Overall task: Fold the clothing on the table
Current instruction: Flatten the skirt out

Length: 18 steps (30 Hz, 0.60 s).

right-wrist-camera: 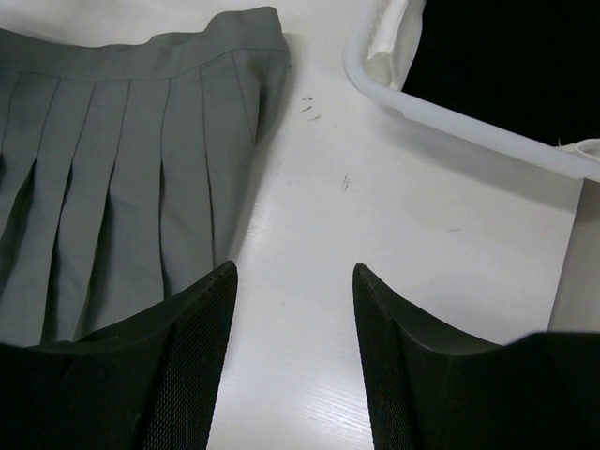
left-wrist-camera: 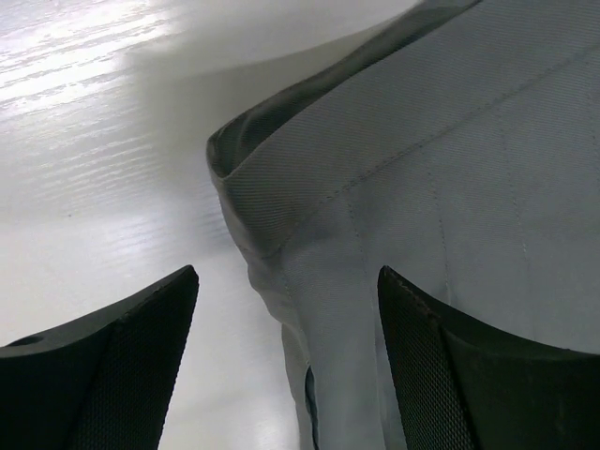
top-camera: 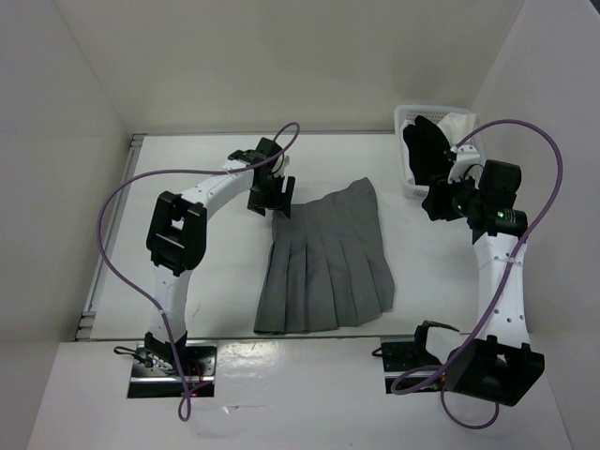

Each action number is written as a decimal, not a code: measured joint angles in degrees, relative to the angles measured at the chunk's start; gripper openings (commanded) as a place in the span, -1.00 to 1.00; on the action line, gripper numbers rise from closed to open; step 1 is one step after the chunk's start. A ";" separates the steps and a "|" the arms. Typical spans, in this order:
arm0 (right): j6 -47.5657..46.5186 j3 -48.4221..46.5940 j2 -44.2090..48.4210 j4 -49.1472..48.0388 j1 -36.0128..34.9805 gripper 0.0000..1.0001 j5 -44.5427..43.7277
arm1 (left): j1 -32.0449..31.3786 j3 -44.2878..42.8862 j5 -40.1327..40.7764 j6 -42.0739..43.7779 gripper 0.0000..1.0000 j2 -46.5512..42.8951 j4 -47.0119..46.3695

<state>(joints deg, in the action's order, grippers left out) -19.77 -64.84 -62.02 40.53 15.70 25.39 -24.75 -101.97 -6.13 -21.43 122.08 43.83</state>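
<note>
One skirt (top-camera: 323, 258) lies flat mid-tabletop (top-camera: 216, 272), with its waistband far and its hem near. There are two hands. The left hand (left-wrist-camera: 286, 281) is released, its fingers spread astride the waistband's left corner. The right hand (right-wrist-camera: 293, 272) is released over bare tabletop, between the skirt and one basket (top-camera: 401, 155). The basket holds one black garment (top-camera: 427, 150) and one white cloth (top-camera: 457, 124).

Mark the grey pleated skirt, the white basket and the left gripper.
grey pleated skirt (top-camera: 328, 262): top external view, on its middle pleats.
white basket (right-wrist-camera: 450, 117): right wrist view, on its near rim.
left gripper (left-wrist-camera: 288, 281): left wrist view, midway between its fingertips.
</note>
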 measured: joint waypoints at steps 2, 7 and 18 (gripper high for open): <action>0.11 0.46 0.50 0.00 0.31 0.16 0.42 | 0.07 -0.02 0.61 -0.28 0.67 0.11 0.02; 0.46 1.14 0.74 0.15 0.37 0.16 1.31 | 0.22 -2.01 1.81 -1.38 0.47 2.21 0.17; 0.50 1.66 0.79 0.20 0.44 0.16 2.05 | 0.28 -5.03 2.01 -1.42 0.10 6.12 0.28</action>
<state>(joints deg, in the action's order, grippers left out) -19.27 -63.18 -61.23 40.73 16.14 27.44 -24.47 -107.00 -4.12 -22.85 128.20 44.12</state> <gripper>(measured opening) 0.578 0.575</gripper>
